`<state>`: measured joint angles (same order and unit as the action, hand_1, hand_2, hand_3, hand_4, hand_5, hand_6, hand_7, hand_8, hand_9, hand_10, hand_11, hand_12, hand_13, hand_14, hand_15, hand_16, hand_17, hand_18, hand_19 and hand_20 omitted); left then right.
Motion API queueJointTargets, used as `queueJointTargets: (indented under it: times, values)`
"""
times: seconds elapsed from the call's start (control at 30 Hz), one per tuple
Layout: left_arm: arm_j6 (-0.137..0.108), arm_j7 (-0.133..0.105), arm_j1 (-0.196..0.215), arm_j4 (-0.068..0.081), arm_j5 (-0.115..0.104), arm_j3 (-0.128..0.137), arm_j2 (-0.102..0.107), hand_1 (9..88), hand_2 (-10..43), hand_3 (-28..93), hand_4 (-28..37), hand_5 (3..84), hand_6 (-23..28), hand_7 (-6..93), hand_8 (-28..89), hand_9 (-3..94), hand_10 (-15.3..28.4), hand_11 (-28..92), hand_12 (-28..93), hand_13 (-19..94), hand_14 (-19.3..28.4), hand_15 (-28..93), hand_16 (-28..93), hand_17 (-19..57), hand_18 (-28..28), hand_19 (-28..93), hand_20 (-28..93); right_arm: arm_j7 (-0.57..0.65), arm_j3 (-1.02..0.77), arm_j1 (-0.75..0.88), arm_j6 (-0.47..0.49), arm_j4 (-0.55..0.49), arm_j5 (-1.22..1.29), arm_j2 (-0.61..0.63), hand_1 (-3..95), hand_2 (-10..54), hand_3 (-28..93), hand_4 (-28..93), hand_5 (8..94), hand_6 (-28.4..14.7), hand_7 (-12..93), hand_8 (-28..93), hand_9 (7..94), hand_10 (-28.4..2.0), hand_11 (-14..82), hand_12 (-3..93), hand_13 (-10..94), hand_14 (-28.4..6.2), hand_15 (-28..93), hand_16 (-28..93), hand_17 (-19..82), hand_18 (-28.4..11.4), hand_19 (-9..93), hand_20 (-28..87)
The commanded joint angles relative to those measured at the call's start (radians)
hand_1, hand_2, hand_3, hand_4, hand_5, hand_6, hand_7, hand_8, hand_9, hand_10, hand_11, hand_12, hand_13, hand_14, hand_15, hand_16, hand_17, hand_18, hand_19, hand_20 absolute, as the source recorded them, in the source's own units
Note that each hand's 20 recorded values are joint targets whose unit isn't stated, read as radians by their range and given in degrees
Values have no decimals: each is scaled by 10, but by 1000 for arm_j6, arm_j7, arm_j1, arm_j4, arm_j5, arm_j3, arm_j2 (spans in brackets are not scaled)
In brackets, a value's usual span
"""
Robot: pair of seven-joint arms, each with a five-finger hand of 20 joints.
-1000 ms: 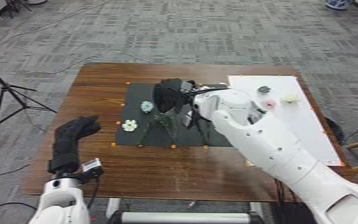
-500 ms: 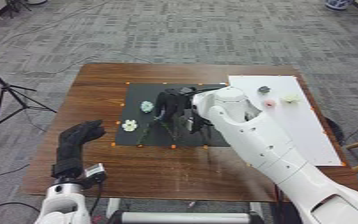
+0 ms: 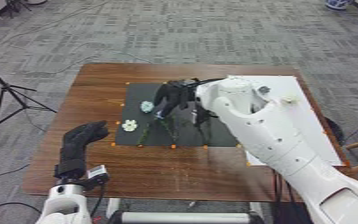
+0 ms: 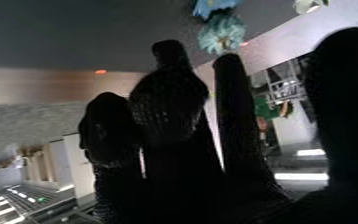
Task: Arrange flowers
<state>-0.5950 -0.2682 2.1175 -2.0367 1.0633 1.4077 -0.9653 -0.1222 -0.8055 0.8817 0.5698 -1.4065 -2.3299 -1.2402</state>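
The right hand (image 3: pixel 170 95) had bent fingers, the left hand (image 3: pixel 86 133) relaxed; stems (image 3: pixel 171 129) wanted pinching gently, clear of the left-side blue flower (image 3: pixel 147 106).

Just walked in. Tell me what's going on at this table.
A flower-arranging job: the robot's right hand is over the dark mat, close to the green stems; whether it grips anything is unclear. The pale blue flower and white flower lie on the mat, the pale yellow flower on the white board. The left hand is beside the mat.
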Motion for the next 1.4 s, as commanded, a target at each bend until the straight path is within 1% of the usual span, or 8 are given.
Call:
queueJointTargets:
  times: [0.03,0.23,0.43,0.7,0.9,1.13,1.27,1.4]
  values:
    - [42,6,5,1,17,-1,-23,290,71,684,-247,554,-4,221,-97,563,142,276,145,459,174,365,8,44,152,280,240,38,-45,5,-189,-163,-51,237,255,-95,662,-168,418,19,135,-71,569,-147,86,207,773,-65,623,335,484,-189,929,545]
    - [39,4,58,-16,18,22,-26,294,57,684,-240,555,-2,219,-97,561,140,274,146,457,173,363,9,44,152,278,241,124,-227,256,-334,-293,-8,436,214,-95,644,-203,380,-19,117,-43,500,-174,69,217,688,-114,567,327,414,-223,884,543]
    - [42,3,91,-27,18,33,-28,297,49,681,-235,551,2,216,-95,561,140,273,146,455,172,360,9,43,153,274,241,167,-375,432,-392,-270,24,507,214,-95,654,-231,409,-24,129,-35,535,-169,117,242,671,-126,577,328,387,-234,852,555]
    - [58,1,102,-32,23,36,-27,299,48,678,-234,551,2,216,-95,557,141,273,146,454,171,357,10,42,153,272,241,171,-387,446,-487,-165,25,483,297,-95,661,-234,544,-4,193,-61,702,-130,244,256,732,-98,617,332,430,-207,873,551]
    - [67,6,92,-30,29,31,-31,299,48,677,-234,550,2,215,-94,557,140,272,146,453,171,357,11,42,154,272,242,132,-400,446,-538,-100,-56,440,343,-95,665,-242,564,5,219,-72,721,-122,262,254,752,-81,617,335,447,-193,882,546]
    - [71,11,98,-29,30,28,-41,299,49,677,-235,550,2,216,-95,557,140,271,147,453,172,356,12,42,153,271,241,166,-332,444,-715,-16,-51,439,414,-95,681,-245,595,14,259,-85,735,-110,287,258,782,-62,624,338,476,-179,904,536]
    - [73,11,110,-34,29,30,-44,299,49,676,-234,550,2,215,-95,557,140,271,146,452,172,356,12,42,153,271,241,203,-340,479,-699,-25,-48,443,547,-95,591,-235,617,4,273,101,794,-81,150,418,802,-48,609,342,495,-165,905,522]
    - [70,12,117,-39,31,33,-46,299,49,676,-234,550,0,216,-95,557,141,271,146,453,172,356,12,42,153,270,241,216,-368,514,-634,-49,-46,448,543,-95,594,-221,619,0,270,109,795,-86,137,433,805,-47,603,345,499,-163,901,522]
